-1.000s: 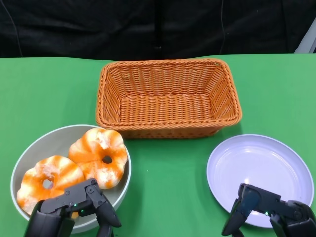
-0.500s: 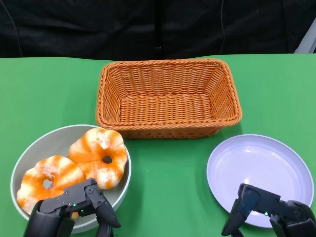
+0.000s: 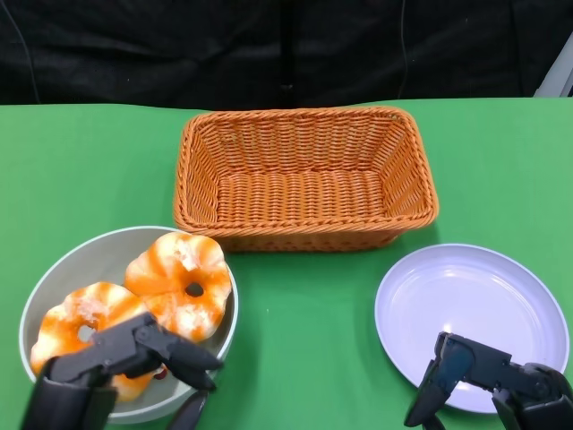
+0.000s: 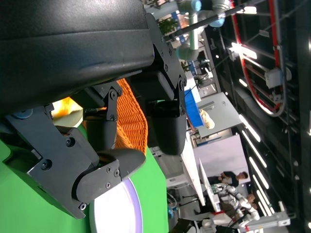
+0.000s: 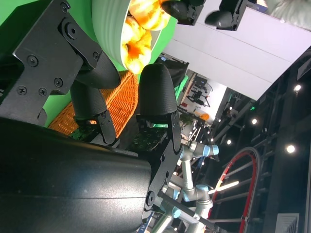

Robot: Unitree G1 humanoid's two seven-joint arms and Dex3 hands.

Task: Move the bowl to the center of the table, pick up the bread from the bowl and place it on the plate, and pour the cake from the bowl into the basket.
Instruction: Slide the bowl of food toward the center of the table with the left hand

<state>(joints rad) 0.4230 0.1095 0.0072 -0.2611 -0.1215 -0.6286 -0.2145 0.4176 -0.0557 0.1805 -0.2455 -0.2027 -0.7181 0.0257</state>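
Observation:
A grey bowl [image 3: 97,253] sits at the table's near left and holds two orange-and-white ring pastries, one on its right side [image 3: 179,276] and one at the near left [image 3: 82,315]. My left hand [image 3: 121,363] hovers over the bowl's near rim. Its fingers are spread, reach toward the right and hold nothing. The white plate [image 3: 470,300] lies at the near right. My right hand [image 3: 488,381] is at its front edge, closed and empty. The woven basket [image 3: 300,115] stands at the middle back. The right wrist view shows the bowl [image 5: 108,19] and the basket [image 5: 112,103] past that hand's fingers [image 5: 155,92].
Green cloth covers the table [image 3: 304,331], with bare cloth between bowl and plate. A black backdrop runs behind the far edge. The left wrist view shows the basket [image 4: 133,121] and the plate [image 4: 116,213] beyond that hand's fingers [image 4: 167,128].
My left hand has lifted and its fingers have stretched forward over the near pastry and the bowl's near rim. The right hand, bowl, plate and basket stay as they were.

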